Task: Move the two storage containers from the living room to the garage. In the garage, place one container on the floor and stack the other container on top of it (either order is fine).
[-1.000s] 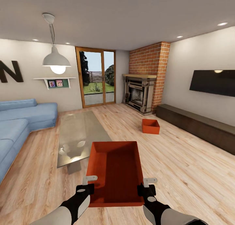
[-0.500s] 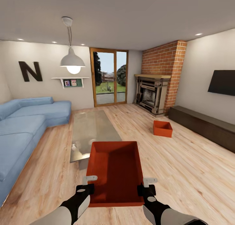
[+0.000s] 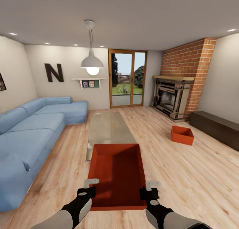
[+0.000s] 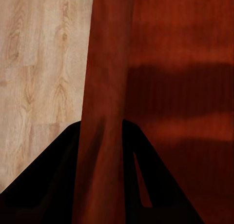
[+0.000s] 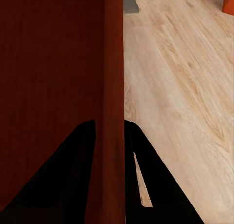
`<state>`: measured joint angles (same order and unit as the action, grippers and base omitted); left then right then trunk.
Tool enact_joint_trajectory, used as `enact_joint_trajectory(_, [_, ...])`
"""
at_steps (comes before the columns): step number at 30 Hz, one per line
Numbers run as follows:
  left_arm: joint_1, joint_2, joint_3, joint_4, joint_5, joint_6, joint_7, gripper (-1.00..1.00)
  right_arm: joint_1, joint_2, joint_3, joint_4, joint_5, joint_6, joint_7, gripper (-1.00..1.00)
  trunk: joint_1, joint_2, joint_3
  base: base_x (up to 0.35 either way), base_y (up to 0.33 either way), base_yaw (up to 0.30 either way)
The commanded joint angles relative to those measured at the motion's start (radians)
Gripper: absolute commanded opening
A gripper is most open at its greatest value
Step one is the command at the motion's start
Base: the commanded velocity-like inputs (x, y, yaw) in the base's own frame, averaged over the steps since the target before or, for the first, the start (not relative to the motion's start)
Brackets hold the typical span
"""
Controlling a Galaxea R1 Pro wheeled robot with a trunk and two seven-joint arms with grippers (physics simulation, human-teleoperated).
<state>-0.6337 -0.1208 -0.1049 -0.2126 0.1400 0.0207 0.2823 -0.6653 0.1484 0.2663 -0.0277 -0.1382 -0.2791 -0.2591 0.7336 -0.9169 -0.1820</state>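
Note:
I hold one orange-red storage container (image 3: pixel 117 175) in front of me above the wood plank floor of the living room. My left gripper (image 3: pixel 87 189) is shut on its left wall (image 4: pixel 105 112) and my right gripper (image 3: pixel 148 190) is shut on its right wall (image 5: pixel 113 87). In both wrist views the thin wall runs between the dark fingers. The second storage container (image 3: pixel 182 135) sits on the floor at the right, in front of the brick fireplace (image 3: pixel 176 97). The garage is out of view.
A glass coffee table (image 3: pixel 109 129) stands just beyond the held bin. A blue sofa (image 3: pixel 33 129) runs along the left. A low dark cabinet (image 3: pixel 215 127) lines the right wall. Wood-framed glass doors (image 3: pixel 127 78) are at the back, and a pendant lamp (image 3: pixel 92 62) hangs overhead.
The whole view has swung to the left: sofa, table, doors and fireplace have all shifted right in the picture. The held container and both grippers keep their place in the view.

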Motion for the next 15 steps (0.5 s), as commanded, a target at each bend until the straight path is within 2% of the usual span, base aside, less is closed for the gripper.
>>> enact_joint_trajectory(1, [-0.001, 0.015, 0.016, -0.002, -0.003, 0.002, 0.01, -1.0, 0.0, -0.003, 0.011, 0.002, -0.024, -0.009, -0.002, -1.0, 0.0, -0.001, -0.001, 0.0, 0.0, 0.3])
enact_joint_trajectory(15, [-0.001, 0.015, 0.016, -0.001, -0.003, 0.002, 0.01, -1.0, 0.0, -0.003, 0.011, 0.002, -0.024, -0.009, -0.002, -1.0, 0.0, -0.001, -0.001, 0.0, 0.0, 0.3])
